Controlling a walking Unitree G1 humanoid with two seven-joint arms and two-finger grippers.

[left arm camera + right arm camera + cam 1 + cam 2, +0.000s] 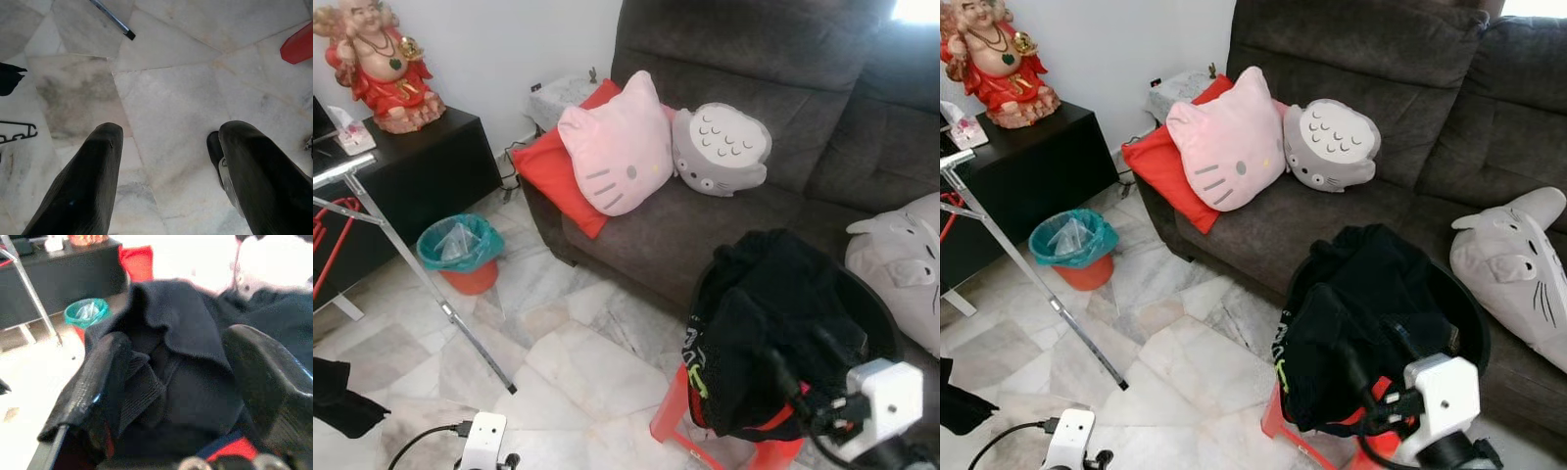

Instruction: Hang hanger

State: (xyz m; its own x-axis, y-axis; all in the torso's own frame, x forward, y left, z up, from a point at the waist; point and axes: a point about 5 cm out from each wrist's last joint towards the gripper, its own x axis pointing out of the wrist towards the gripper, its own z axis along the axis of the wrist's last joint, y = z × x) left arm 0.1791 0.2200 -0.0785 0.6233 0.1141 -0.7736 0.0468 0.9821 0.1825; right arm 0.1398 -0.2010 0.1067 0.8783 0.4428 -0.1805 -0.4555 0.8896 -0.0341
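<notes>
The left pincer [166, 161] hangs over the marble floor [176, 93], its two black fingers [83, 186] spread wide with nothing between them. Its wrist view catches what the head views miss: a thin black hanger [17, 132] lying flat on the floor, well apart from the pincer, near a scrap of dark cloth [9, 78]. The right pincer [181, 382] is also wide, its fingers either side of the black clothes [773, 323] heaped in a dark basket [873, 323] on a red stool [671, 416]. Beyond the basket a metal rack leg [421, 279] slants across the floor, then a teal bin [460, 250], then the sofa [754, 59] with a pink cushion [617, 147].
</notes>
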